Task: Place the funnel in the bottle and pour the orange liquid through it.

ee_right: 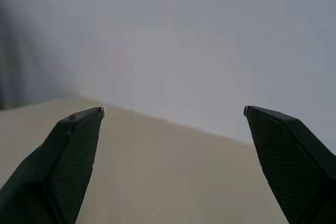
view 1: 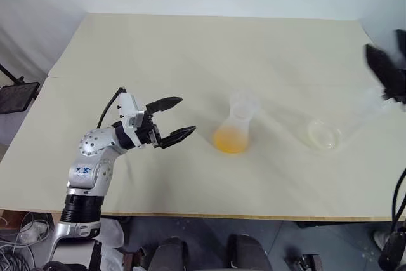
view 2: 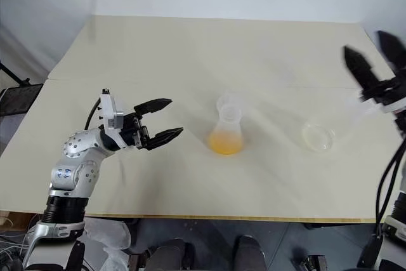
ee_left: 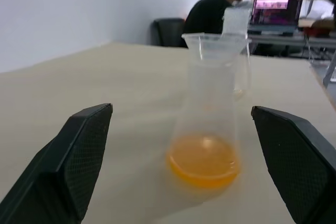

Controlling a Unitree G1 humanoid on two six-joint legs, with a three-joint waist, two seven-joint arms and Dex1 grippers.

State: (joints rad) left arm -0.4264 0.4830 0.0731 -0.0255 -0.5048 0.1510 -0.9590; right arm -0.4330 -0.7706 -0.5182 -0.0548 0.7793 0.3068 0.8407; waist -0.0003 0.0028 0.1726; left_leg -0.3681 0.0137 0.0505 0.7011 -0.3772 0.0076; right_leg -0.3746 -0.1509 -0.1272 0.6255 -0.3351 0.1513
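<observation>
1. Step in hand, as I judge it: the funnel stage is closing and the pouring stage is about to open. The right pincer point(view 2: 374, 58) stands wide and holds nothing. It hangs just above the top of the bottle point(view 2: 317, 136).
2. The bottle is clear and see-through, conical, with a broad round base on the counter point(view 1: 190, 49). Its narrow neck rises toward the right pincer. A pale translucent blur sits at the neck's top, and I cannot tell whether that is the funnel seated in it.
3. The left pincer point(view 1: 187, 115) is also spread wide and empty, its two black, cross-hatched fingers pointing roughly level. Straight ahead of it, near but not touching, stands the flask point(view 1: 233, 130).
4. The flask is clear and glassy-looking, cone-shaped, with a flared lip. The orange liquid point(ee_left: 203, 162) lies shallow in its bottom, bright and see-through.
5. The bottle stands well beyond the flask as seen from the left pincer.
6. The next move probably calls for the left pincer to advance, close on the flask's sloping wall or neck, lift it, carry it over to the bottle and tilt it slowly.
7. Risks: the smooth tapered wall may slip in the grip. The light bottle could tip if nudged.
</observation>
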